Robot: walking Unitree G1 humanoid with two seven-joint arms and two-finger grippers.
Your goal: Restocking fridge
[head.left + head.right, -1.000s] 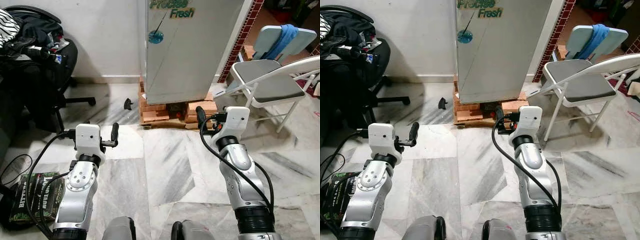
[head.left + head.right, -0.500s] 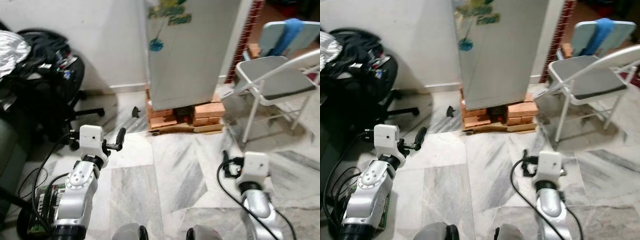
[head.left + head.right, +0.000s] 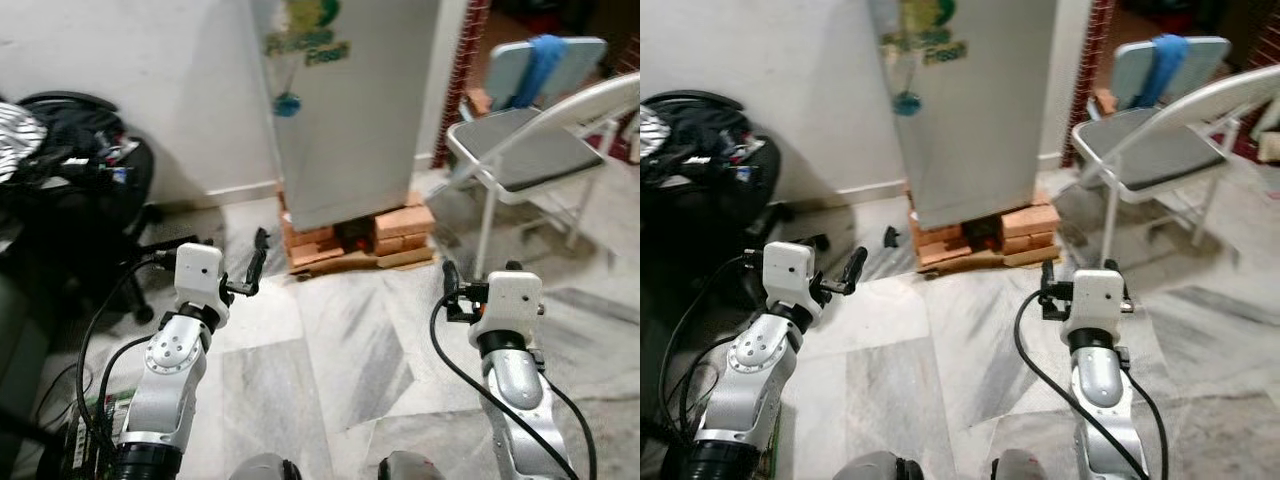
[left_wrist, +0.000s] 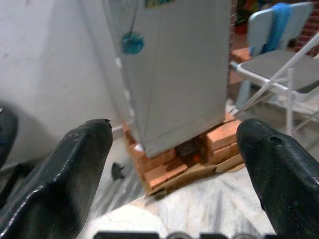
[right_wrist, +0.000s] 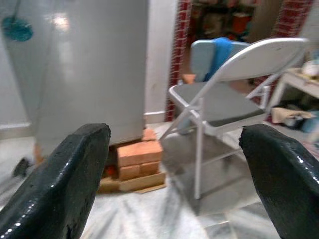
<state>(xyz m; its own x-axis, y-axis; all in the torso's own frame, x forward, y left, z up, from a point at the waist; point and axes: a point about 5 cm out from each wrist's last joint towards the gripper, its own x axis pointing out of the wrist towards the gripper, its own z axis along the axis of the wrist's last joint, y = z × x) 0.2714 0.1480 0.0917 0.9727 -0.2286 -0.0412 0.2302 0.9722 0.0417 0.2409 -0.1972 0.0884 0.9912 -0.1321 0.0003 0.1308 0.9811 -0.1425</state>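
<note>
Both our grippers are empty with fingers spread apart — left gripper (image 3: 258, 262) raised beside the office chair (image 3: 75, 195), right gripper (image 3: 452, 287) nearer the folding chair (image 3: 520, 150). We face the closed fridge (image 3: 345, 110) on bricks (image 3: 400, 222) — approach first, then its door.

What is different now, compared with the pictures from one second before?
The camera view has shifted. The right gripper has come down from in front of the bricks to over the marble floor. The left gripper stays raised. Both are open and empty; the fridge remains closed.
</note>
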